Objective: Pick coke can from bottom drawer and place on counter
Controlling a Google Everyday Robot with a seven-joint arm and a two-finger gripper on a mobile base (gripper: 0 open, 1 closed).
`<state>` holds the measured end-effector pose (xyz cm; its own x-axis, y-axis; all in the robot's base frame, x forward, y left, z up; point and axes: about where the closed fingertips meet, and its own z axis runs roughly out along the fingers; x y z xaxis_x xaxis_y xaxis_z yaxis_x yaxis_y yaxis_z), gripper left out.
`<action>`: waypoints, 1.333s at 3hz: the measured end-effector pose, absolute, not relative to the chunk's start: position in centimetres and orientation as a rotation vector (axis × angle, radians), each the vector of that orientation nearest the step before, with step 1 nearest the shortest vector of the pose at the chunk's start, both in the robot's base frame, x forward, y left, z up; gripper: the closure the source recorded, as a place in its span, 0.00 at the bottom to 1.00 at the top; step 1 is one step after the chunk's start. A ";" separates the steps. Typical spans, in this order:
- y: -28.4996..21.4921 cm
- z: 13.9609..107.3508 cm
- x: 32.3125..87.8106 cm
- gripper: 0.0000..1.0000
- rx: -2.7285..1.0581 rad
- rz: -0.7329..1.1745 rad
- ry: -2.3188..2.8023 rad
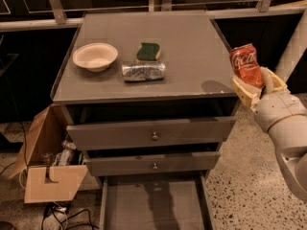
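The red coke can [246, 64] with white script is held upright in my gripper [255, 83], just off the right edge of the counter [192, 47] and slightly above its level. My cream fingers [244, 92] are shut around the can's lower part. The bottom drawer [153, 205] is pulled open below, its flat grey floor bare.
On the counter sit a white bowl [95, 56], a green sponge [147, 51] and a silver crinkled can [143, 71] lying on its side. Two knobbed drawers [153, 135] are partly open. A cardboard box [45, 162] stands at the cabinet's left. Speckled floor lies to the right.
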<state>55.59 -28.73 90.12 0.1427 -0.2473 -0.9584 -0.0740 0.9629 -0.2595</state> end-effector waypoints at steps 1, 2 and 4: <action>-29.2 90.2 55.7 1.00 -0.253 -0.139 1.428; -29.0 89.7 55.4 1.00 -0.239 -0.141 1.449; -24.5 88.1 58.8 1.00 -0.068 -0.075 1.389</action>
<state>58.80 -24.49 88.10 0.1791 -0.0930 -0.9794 0.0133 0.9957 -0.0922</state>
